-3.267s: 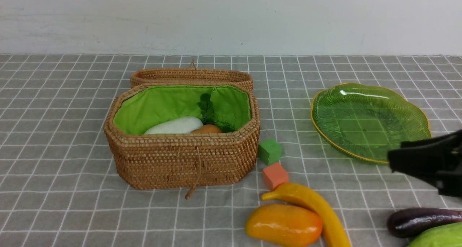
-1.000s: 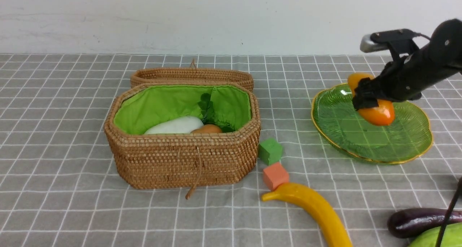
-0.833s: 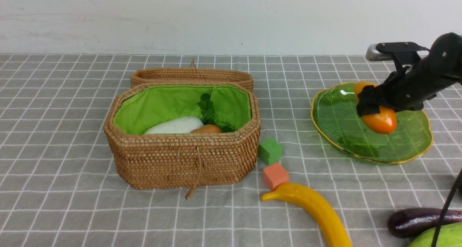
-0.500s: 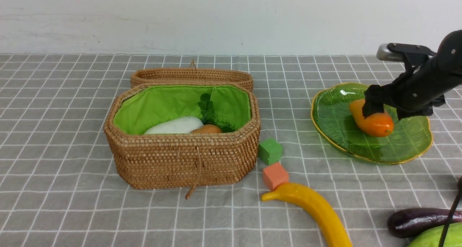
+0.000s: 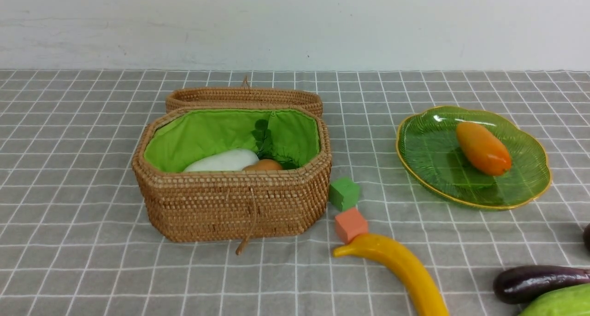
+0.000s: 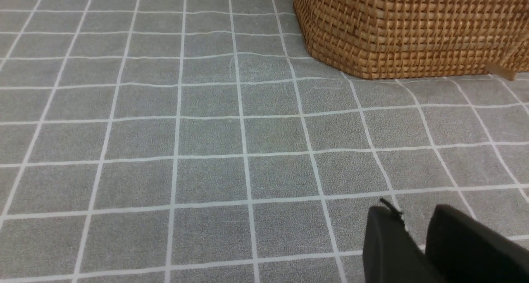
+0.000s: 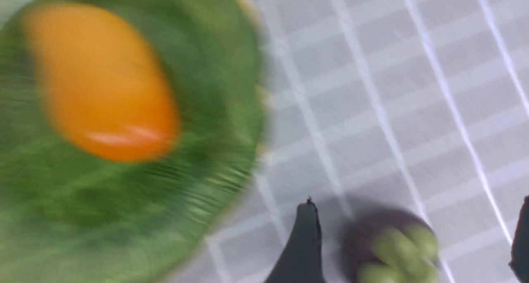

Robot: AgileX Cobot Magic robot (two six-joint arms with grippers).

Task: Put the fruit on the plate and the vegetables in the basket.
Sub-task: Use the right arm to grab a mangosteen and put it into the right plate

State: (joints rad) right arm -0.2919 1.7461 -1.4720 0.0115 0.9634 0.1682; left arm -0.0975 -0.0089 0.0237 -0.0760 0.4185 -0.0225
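The orange-yellow mango (image 5: 483,147) lies on the green plate (image 5: 426,175), free of any gripper. The wicker basket (image 5: 230,205) stands open with the white radish (image 5: 223,160) and the potato (image 5: 263,165) inside. The banana (image 5: 401,267), eggplant (image 5: 537,283) and cucumber (image 5: 560,303) lie on the cloth at the front right. Neither gripper shows in the front view. In the blurred right wrist view my right gripper (image 7: 417,200) is open above the small round purple fruit (image 7: 388,246), beside the plate (image 7: 206,159) and mango (image 7: 99,80). My left gripper (image 6: 415,212) is partly open and empty over bare cloth near the basket (image 6: 405,31).
A green foam cube (image 5: 344,193) and an orange foam cube (image 5: 351,224) sit between the basket and the banana's tip. The basket's lid (image 5: 244,97) lies open behind it. A white wall runs along the back of the grey checked cloth.
My right gripper lowered the mango onto the plate, let it go and drew back out of the front view. The mango now rests on the plate.
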